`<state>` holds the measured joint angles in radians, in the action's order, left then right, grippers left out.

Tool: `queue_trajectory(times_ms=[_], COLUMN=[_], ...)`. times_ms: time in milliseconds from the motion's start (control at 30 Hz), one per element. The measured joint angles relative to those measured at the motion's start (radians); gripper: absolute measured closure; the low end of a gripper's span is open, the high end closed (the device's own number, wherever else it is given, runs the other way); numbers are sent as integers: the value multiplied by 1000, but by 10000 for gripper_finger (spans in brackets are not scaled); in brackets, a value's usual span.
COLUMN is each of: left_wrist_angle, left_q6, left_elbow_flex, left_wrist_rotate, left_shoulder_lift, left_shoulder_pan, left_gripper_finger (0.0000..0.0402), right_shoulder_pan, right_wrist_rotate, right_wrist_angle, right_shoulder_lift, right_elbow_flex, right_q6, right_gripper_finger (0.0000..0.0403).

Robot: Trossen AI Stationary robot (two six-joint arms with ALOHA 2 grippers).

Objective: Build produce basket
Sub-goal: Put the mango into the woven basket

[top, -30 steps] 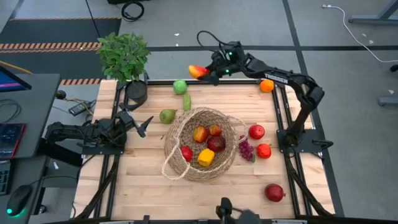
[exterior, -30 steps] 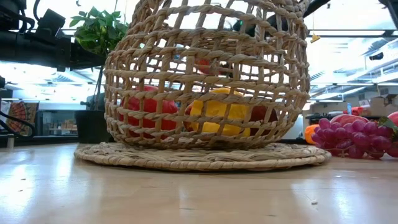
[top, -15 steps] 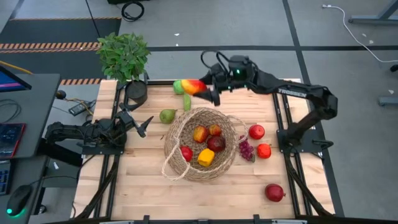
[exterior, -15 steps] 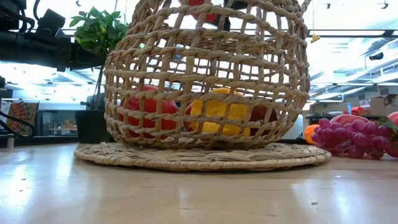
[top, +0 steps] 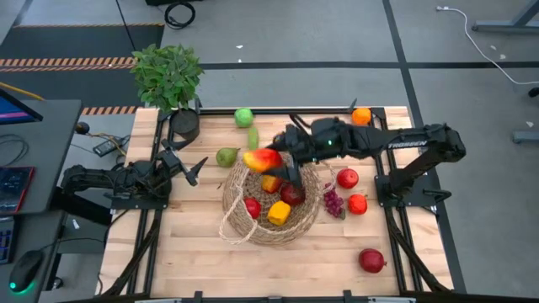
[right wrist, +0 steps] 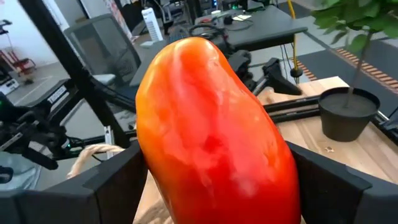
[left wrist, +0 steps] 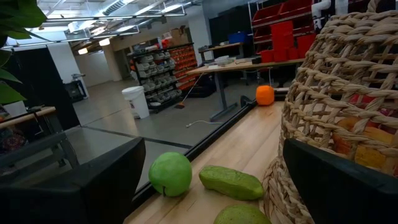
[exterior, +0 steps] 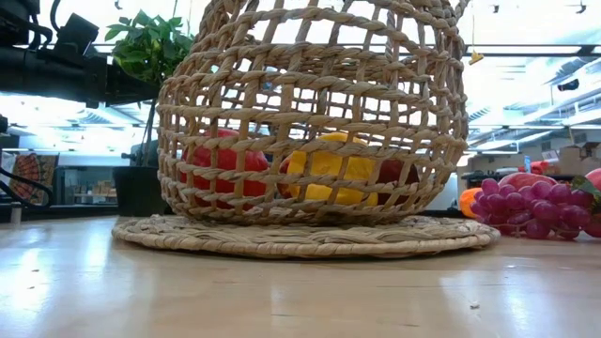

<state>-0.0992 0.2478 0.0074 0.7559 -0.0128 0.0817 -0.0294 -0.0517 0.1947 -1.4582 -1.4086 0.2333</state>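
Note:
The tan wicker basket (top: 271, 195) stands mid-table with several red, orange and yellow fruits inside; it fills the low view (exterior: 315, 113). My right gripper (top: 278, 162) is shut on a red-and-yellow mango (top: 263, 158) over the basket's far rim; the mango fills the right wrist view (right wrist: 214, 137). My left gripper (top: 192, 168) is open and empty at the table's left edge. A green pear (top: 226, 156), a green apple (top: 243, 116) and a green oblong vegetable (top: 253, 137) lie on the table beyond the basket. My right gripper pinches the mango between its two fingers, one on each of its long sides (right wrist: 146, 168). The fingers come slanting down from the table's right-far side. The mango is lifted clear, above the basket's far rim.
A potted plant (top: 170, 80) stands at the far left corner. Purple grapes (top: 333, 202), red fruits (top: 347, 178) (top: 357, 204) and a pomegranate (top: 371, 260) lie right of the basket. An orange (top: 361, 115) sits at the far right edge.
My right gripper has carried the mango from beyond the table's far edge toward the near edge and up, to above the basket's far rim. It has stayed shut on the mango. The left arm has kept still.

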Motion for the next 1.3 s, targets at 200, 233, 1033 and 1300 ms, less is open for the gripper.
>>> queue_trajectory(times_ms=[200, 233, 1033, 1300], left_wrist_angle=[0, 0, 0, 0], left_q6=[0, 0, 0, 0], left_elbow_flex=[0, 0, 0, 0], left_wrist_rotate=[0, 0, 0, 0], left_shoulder_lift=[0, 0, 0, 0], left_shoulder_pan=[0, 0, 0, 0], left_gripper_finger=[14, 14, 14, 14], right_shoulder_pan=[-106, -123, -261, -131], right_wrist_rotate=[120, 132, 343, 88], right_wrist_angle=[9, 16, 573, 561], right_shoulder_lift=[0, 0, 1, 10], right_elbow_flex=[0, 0, -285, -287], right_q6=[1, 4, 34, 1], right_gripper_finger=[53, 53, 53, 53])
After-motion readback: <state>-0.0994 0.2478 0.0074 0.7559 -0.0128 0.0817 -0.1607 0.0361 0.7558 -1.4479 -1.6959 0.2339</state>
